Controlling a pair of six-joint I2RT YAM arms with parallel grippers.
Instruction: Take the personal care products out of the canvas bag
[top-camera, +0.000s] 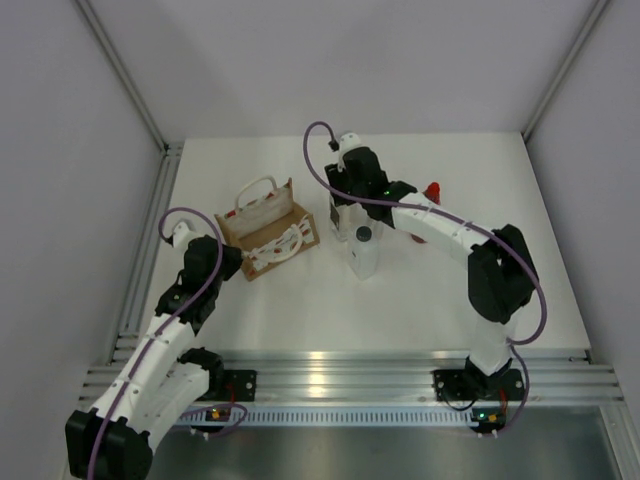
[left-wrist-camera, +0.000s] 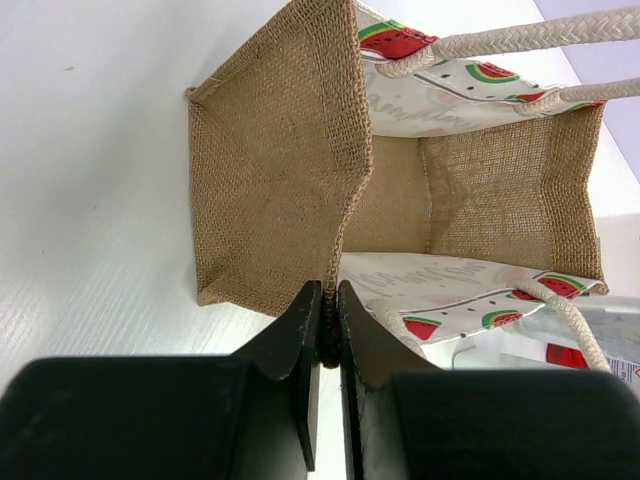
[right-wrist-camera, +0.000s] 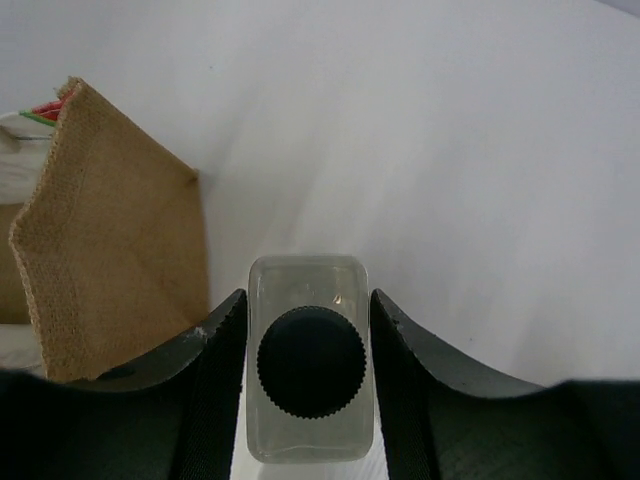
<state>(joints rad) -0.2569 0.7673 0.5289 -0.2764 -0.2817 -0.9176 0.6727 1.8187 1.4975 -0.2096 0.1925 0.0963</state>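
- no readable text, brand or number in any of the three views
- canvas bag (left-wrist-camera: 270, 180): white side panels carry a watermelon-slice print plus faint pale lettering, too washed out to read
- left wrist view, 4 o'clock edge: corner of a white label (left-wrist-camera: 626, 372) with tiny dark print, too small to read; can't tell what it sits on

The canvas bag (left-wrist-camera: 270, 200) opens toward the left gripper (left-wrist-camera: 329, 300), whose closed jaws pinch its near rim. The bag's white loop handles (left-wrist-camera: 520, 40) trail across both edges of the mouth, and the burlap interior behind them is unobstructed. Just right of the bag, the pale dark-capped bottle (top-camera: 362, 255) fills the right gripper (right-wrist-camera: 308, 310). A red bottle (top-camera: 433, 190) sits behind that arm. The worktop (top-camera: 300, 310) lies open nearer the arm bases.
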